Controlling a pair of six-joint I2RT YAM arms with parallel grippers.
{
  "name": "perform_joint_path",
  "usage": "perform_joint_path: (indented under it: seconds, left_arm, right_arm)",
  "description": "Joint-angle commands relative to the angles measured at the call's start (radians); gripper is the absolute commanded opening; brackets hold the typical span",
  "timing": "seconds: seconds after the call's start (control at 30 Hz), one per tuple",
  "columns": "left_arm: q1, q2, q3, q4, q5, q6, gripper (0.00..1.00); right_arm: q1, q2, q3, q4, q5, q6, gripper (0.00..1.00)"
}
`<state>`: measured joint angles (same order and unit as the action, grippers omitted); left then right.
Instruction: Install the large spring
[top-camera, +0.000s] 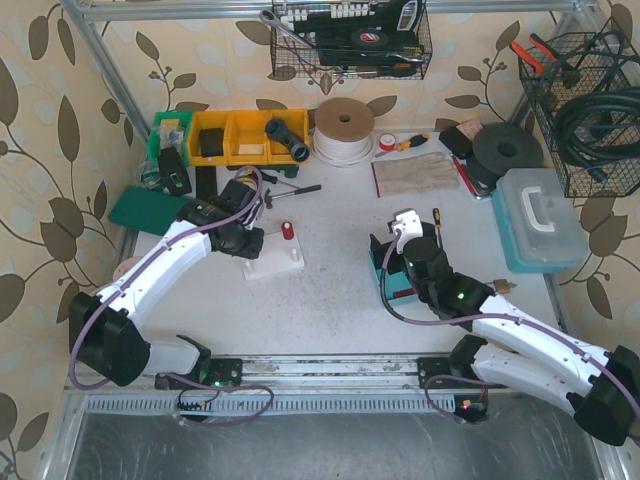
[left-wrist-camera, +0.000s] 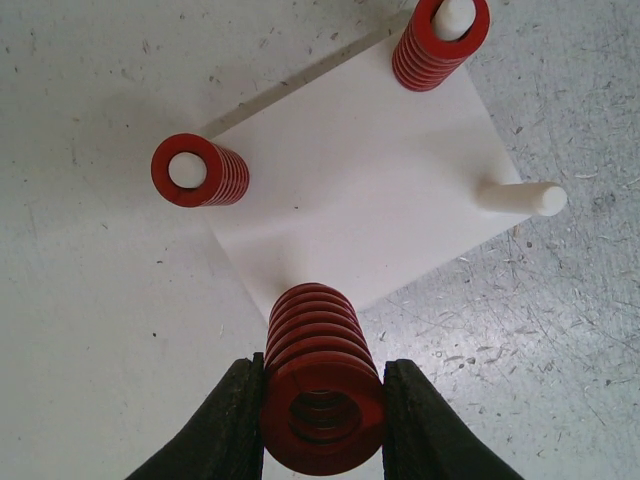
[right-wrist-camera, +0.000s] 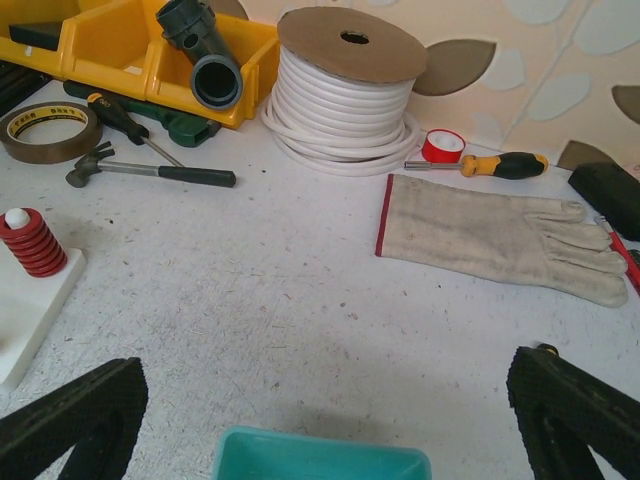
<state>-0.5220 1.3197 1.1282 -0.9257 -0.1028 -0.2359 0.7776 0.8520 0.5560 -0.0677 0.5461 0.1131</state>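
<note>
Red and thick-coiled, the large metal spring (left-wrist-camera: 322, 385) is pinched between the black padded fingers (left-wrist-camera: 232, 435) of the left gripper (left-wrist-camera: 322, 425), whose jaws press against its two sides. It is held in the air over the near corner of the white square plastic base plate (left-wrist-camera: 350, 190); whether a peg runs up inside it cannot be told. Two smaller red coil springs (left-wrist-camera: 200, 170) (left-wrist-camera: 440, 40) each sit on a white peg at the plate's left and far corners, and a bare white peg (left-wrist-camera: 520, 197) stands at the right corner. The right gripper (right-wrist-camera: 320, 380) hangs spread wide, holding nothing, over the speckled white tabletop (right-wrist-camera: 300, 300), with a teal plastic tray (right-wrist-camera: 320, 465) just beneath it. Beyond lie a grey work glove (right-wrist-camera: 500, 235) and a reel of white cable (right-wrist-camera: 345, 90)
</note>
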Motion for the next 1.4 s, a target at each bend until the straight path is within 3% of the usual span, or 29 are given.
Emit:
perform_joint_path:
  seconds: [0.0,0.6,1.37]
  left_arm:
    - [0.015,-0.003,-0.007,0.011,0.006,0.017,0.00]
    - [0.031,0.021,-0.030,-0.028,-0.045,0.026,0.00]
    - [0.045,0.078,-0.085,0.014,0.007,-0.008,0.00]
  right_arm:
    - [-0.005,-0.003,0.004,0.018,-0.009,0.017,0.97]
    - [-0.006,0.005,0.007,0.014,-0.009,0.016,0.97]
    - [-0.013,0.004,0.007,0.012,-0.023,0.017,0.96]
